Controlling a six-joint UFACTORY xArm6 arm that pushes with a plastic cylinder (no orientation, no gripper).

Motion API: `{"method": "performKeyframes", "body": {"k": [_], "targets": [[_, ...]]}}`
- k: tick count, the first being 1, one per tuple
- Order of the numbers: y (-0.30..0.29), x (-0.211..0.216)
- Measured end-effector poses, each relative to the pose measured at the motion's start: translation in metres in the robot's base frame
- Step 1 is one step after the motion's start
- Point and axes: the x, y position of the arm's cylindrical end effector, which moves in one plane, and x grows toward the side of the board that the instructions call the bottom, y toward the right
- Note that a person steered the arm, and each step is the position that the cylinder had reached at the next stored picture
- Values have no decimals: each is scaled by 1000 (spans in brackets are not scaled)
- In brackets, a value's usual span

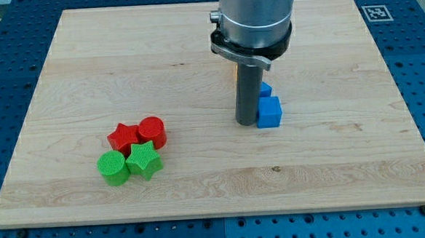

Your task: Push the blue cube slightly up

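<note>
The blue cube [270, 112] sits right of the board's middle. A second blue block [266, 90] lies just above it, touching it and partly hidden by the rod; its shape cannot be made out. My tip [247, 123] rests on the board right against the cube's left side, level with its lower half. The arm's grey body [257, 18] fills the view's top centre and hides part of the board behind it. A sliver of an orange or yellow block [235, 72] shows to the left of the rod, mostly hidden.
At the lower left of the wooden board [87, 82] a tight cluster holds a red star [124, 137], a red cylinder [152, 131], a green cylinder [113, 168] and a green star [144, 161].
</note>
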Motion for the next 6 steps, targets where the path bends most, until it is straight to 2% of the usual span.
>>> {"method": "performKeyframes", "body": {"k": [1, 3, 5, 6], "targets": [[-6, 21], [62, 30], [36, 25], [29, 9]]}}
